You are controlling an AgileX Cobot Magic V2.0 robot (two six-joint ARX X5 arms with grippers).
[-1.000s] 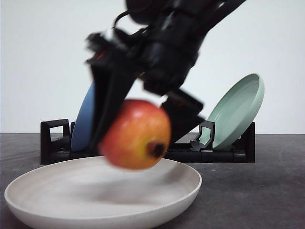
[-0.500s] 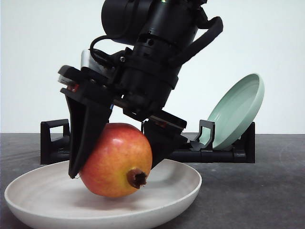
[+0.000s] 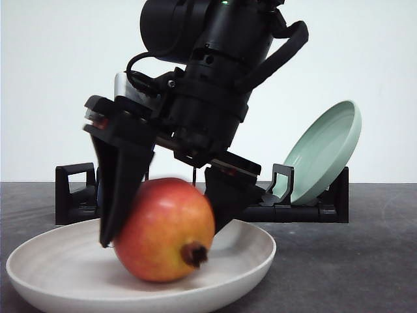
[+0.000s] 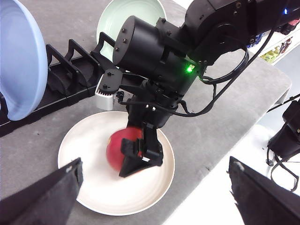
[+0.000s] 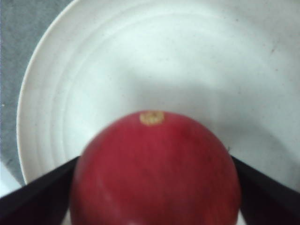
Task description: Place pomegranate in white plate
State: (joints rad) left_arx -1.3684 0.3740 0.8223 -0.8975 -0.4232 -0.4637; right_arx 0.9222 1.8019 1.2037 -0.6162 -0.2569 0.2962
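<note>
Front view: a dark grey matte table (image 3: 365,261) runs back to a plain white wall (image 3: 52,78). The white plate (image 3: 45,274) sits at the near edge, toward 7 o'clock of the picture. The pomegranate (image 3: 166,228) rests in the plate, its dark crown turned toward 5 o'clock. The right gripper (image 3: 171,215) comes down from 12 o'clock, one finger on each flank of the fruit. Whether the fingers press the fruit or have just let go cannot be told here. Behind the plate stands a black rack (image 3: 71,195), with a green plate (image 3: 326,153) leaning in it at 3 o'clock.

Left wrist view: the grey table ends at a pale floor (image 4: 206,206), where black robot parts with cables are seen. The rack (image 4: 65,79) holds a blue plate (image 4: 21,56) and the green plate (image 4: 117,18), well apart. The plate (image 4: 93,187) lies just in front of the rack, the pomegranate (image 4: 117,147) inside it, left of centre, between the right gripper's (image 4: 136,157) fingers. The left gripper (image 4: 154,197) is spread wide and holds nothing; its black fingers (image 4: 47,197) are at both lower corners.

Right wrist view: the pomegranate (image 5: 154,173) fills the space between the right gripper's (image 5: 154,197) fingers (image 5: 37,192), its pale stem scar facing up, with the plate (image 5: 140,61) beneath and a strip of grey table (image 5: 18,37) at 10 o'clock.
</note>
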